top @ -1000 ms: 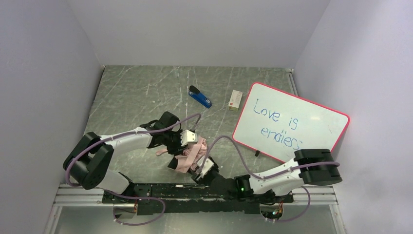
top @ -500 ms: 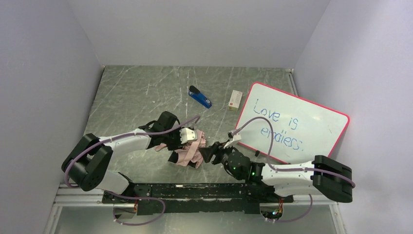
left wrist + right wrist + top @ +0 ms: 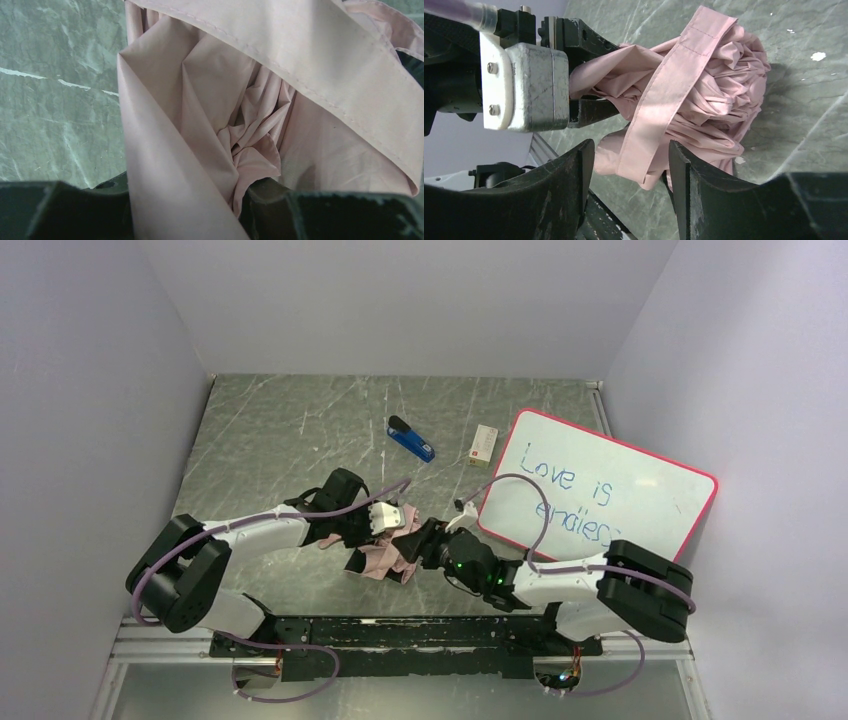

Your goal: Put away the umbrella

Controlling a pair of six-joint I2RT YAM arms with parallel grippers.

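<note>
Top external view: the grey worktop is walled on three sides, with bare room across its upper left and centre. One whiteboard fills the right side, close to the wall. Two arms meet low in the middle, just ahead of the front rail. One umbrella, a bunched pink bundle, sits between them at lower centre. The left tool is clamped on its fabric. The right tool is spread wide, a finger either side of the pink strap. One blue stapler and one small box sit well apart from the bundle, up by the board's upper left corner. Since half a second ago the right arm's rear has swung in leftward and its tool has nosed closer. The umbrella and left arm have held place.
</note>
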